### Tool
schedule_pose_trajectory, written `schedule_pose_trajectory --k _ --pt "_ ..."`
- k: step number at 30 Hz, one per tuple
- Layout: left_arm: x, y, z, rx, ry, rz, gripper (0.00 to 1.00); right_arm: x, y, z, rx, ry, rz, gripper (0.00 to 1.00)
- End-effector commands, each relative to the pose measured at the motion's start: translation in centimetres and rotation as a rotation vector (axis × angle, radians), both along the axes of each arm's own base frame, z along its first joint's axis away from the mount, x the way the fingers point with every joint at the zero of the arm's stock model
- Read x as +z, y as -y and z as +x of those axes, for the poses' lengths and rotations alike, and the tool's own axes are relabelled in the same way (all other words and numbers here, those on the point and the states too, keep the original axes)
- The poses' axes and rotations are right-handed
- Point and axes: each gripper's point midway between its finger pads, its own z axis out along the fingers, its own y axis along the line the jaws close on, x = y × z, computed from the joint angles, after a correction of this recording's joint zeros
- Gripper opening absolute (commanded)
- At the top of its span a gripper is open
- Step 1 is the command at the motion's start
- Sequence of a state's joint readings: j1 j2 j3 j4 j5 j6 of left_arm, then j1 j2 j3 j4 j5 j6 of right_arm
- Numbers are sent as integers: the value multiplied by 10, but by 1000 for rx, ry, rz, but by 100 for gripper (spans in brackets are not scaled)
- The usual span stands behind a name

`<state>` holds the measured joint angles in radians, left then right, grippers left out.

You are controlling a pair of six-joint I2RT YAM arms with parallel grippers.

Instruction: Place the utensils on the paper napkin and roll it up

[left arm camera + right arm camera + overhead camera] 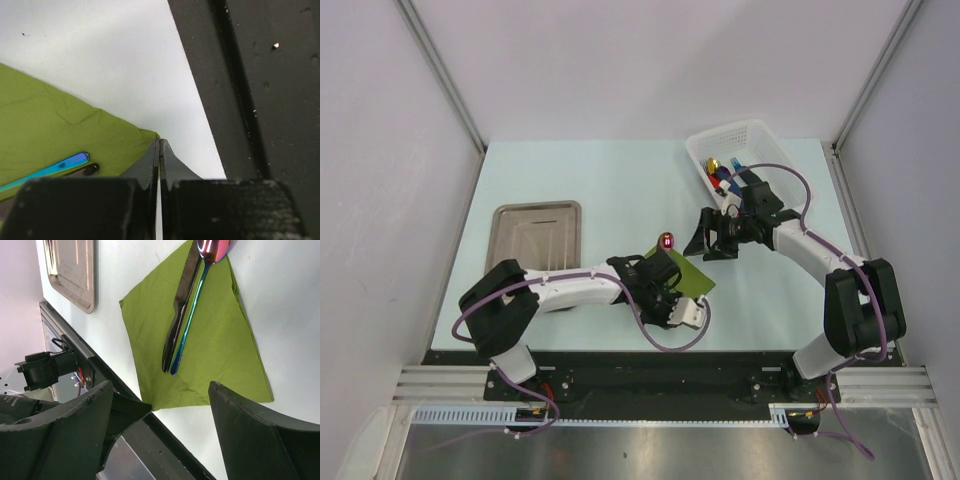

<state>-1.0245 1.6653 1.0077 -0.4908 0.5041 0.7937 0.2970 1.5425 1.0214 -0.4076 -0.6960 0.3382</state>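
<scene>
The paper napkin [215, 355] lies flat on the desk [620, 180]. The utensils [180, 315], a dark knife [172, 340] and an iridescent spoon [194, 310], lie side by side along its middle, with the spoon's bowl reaching one corner. The left hand [159, 148] is clenched, pinching the napkin's near corner. The right hand [160, 390] hovers over the napkin, released, with its fingers wide apart. A metal tray [535, 235] sits well left of the napkin. A white basket [720, 135] stands beyond the napkin, to the right.
</scene>
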Motion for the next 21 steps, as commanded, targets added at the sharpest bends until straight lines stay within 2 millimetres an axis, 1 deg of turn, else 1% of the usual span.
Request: schedule_pose_trajectory --k 1,2,3,5,6,8,9,11,12,14,15,17,18,21 --pt "19 7 -6 -14 -84 -50 0 12 -4 10 14 35 26 82" --pt "22 7 -5 -8 -99 -54 0 12 -4 11 13 37 25 82" --pt "28 10 0 0 -96 -70 0 12 -5 11 14 36 27 82" --pt "32 10 10 26 -103 -76 0 11 -5 10 18 33 27 82" --pt "37 14 14 27 -103 -90 0 9 -5 10 20 29 29 81" --pt "41 15 22 48 -109 -97 0 7 -6 8 28 19 30 79" --pt "46 19 25 50 -108 -112 0 7 -7 6 32 15 33 75" --pt "45 19 32 69 -119 -107 0 5 -8 5 42 10 34 68" --pt "47 20 35 73 -116 -113 0 3 -8 3 48 4 37 61" --pt "46 19 42 91 -118 -111 0 0 -9 1 54 -10 37 54" --pt "46 20 47 98 -111 -116 0 -2 -9 -1 59 -19 39 49" --pt "44 18 56 123 -111 -114 0 -4 -9 -3 62 -29 38 45" --pt "46 20 61 133 -107 -121 0 -6 -9 -4 65 -33 37 41" --pt "45 21 75 163 -99 -127 0 -8 -10 -7 69 -46 40 36"
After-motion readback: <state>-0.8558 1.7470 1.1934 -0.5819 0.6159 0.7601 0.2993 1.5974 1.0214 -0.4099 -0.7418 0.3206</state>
